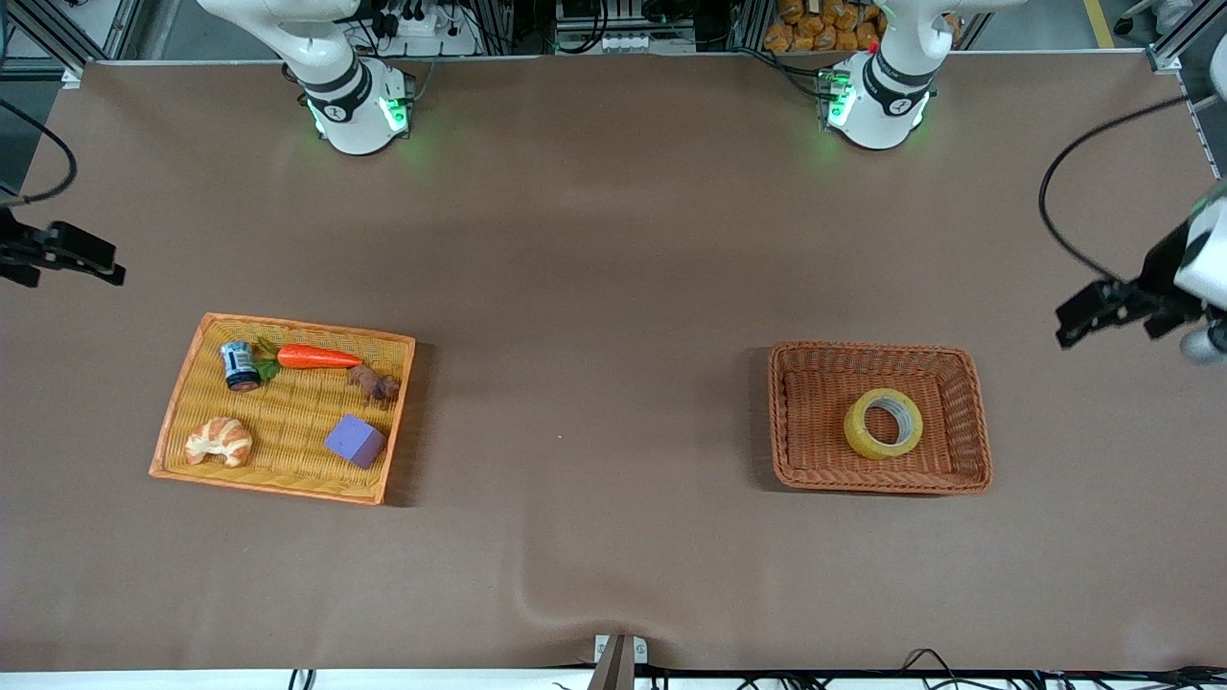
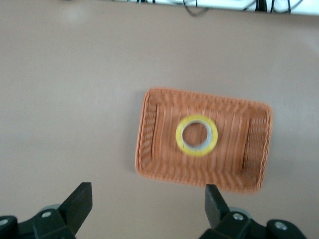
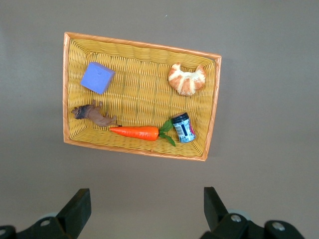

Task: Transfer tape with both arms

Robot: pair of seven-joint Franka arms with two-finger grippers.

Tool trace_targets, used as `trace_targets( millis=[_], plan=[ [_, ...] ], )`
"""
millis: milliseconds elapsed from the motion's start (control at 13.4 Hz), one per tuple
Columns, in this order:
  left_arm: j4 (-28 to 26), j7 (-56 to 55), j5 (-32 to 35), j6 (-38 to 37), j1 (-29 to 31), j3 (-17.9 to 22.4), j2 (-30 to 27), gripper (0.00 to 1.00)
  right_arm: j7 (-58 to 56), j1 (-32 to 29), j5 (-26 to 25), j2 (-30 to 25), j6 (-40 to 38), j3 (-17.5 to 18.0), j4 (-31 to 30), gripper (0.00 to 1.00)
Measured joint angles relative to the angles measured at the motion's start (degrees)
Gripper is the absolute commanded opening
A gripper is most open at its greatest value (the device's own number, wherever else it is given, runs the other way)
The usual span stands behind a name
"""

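Note:
The tape point(image 1: 883, 424), a yellow ring with a grey-white core, lies flat inside a brown wicker basket point(image 1: 877, 353) toward the left arm's end of the table. In the left wrist view the tape point(image 2: 196, 135) rests in the middle of the basket point(image 2: 149, 129). My left gripper point(image 1: 1078, 316) hangs high over bare table beside that basket, open and holding nothing point(image 2: 148, 199). My right gripper point(image 1: 101, 261) hovers over bare table at the right arm's end, open and empty as well point(image 3: 147, 200).
A yellow wicker tray point(image 1: 307, 328) toward the right arm's end holds a carrot point(image 1: 316, 357), a croissant point(image 1: 219, 441), a purple block point(image 1: 355, 441), a small can point(image 1: 240, 366) and a brown toy animal point(image 1: 376, 383). A brown cloth covers the table.

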Motion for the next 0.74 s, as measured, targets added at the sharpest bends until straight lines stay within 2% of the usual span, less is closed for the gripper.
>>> trace_targets(
  millis=[223,521,745],
  plan=[
    [-0.2,0.0,-3.1,-5.3,0.4,-0.2,-2.8,1.00,0.4,0.3,0.1,-0.2,-0.1,0.0,0.3,1.00],
    [-2.5,0.0,-5.3,-5.7,0.8,-0.8,-4.5,1.00,0.8,0.6,4.2,-0.8,-0.4,-0.5,1.1,1.00],
    [-2.6,0.0,-5.3,-5.4,0.8,-1.4,-4.4,1.00,0.8,0.6,5.0,-1.4,-1.9,-1.5,3.0,1.00]
  ],
)
